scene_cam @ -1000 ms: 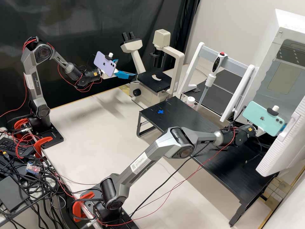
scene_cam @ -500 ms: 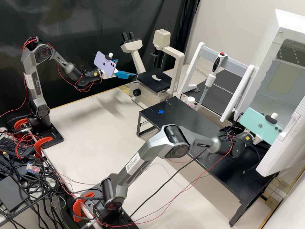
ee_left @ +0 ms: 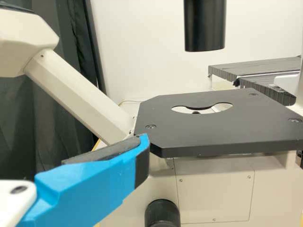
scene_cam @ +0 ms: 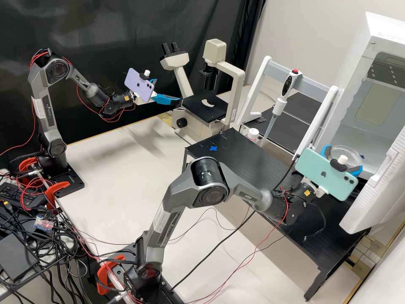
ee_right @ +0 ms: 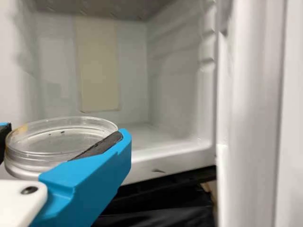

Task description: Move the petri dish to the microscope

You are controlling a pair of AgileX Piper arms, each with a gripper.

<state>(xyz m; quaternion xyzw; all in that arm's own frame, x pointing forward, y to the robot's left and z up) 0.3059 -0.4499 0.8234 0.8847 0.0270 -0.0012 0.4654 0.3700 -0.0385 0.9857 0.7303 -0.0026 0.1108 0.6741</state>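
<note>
In the high view, my right gripper (scene_cam: 344,159) is shut on the clear round petri dish (scene_cam: 348,152), just outside the white chamber's opening and partly behind the green phone. In the right wrist view, my right gripper (ee_right: 64,137) has the dish (ee_right: 66,127) roughly level between its dark pads. My left gripper (scene_cam: 168,90) stands open beside the cream microscope (scene_cam: 237,80), near its black stage (scene_cam: 194,101). The left wrist view shows the left gripper (ee_left: 68,149) with one blue finger close to a corner of the stage (ee_left: 189,135), whose round opening holds nothing.
The white chamber (scene_cam: 379,31) stands at the right, its door (scene_cam: 375,190) swung open near the right arm. A black raised table (scene_cam: 249,156) runs below that arm. A pipette (scene_cam: 287,86) hangs on a white-and-grey frame (scene_cam: 310,86) between chamber and microscope, near a small white-capped bottle (scene_cam: 253,134).
The right arm has drawn back leftward from the chamber, and the dish held in its gripper has come into sight. My left arm has kept still.
</note>
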